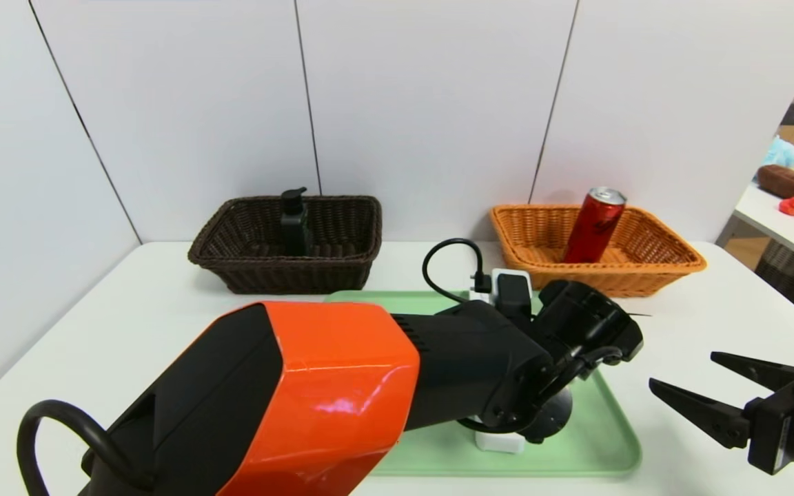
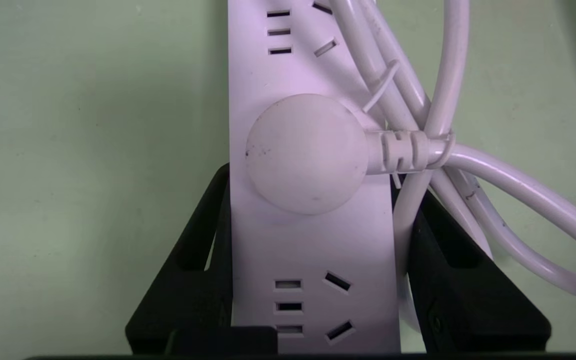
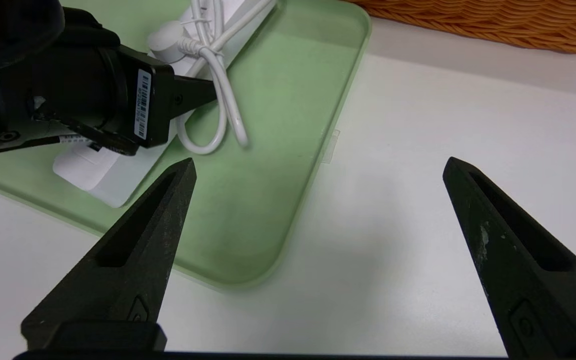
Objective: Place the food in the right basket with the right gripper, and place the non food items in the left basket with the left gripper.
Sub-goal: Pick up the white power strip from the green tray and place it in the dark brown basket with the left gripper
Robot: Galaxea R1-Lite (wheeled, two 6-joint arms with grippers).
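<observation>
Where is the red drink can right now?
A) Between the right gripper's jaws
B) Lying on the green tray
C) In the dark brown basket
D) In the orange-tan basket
D: the red can leans inside the orange-tan basket, its silver top above the rim.

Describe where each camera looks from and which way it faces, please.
Head view: on the head, facing forward and down at both baskets and the tray; left arm across the middle, right gripper at the right edge.
Left wrist view: on the left wrist, facing the power strip between its fingers.
Right wrist view: on the right wrist, facing tray and table past its open fingers.
Both wrist views share the strip.
</observation>
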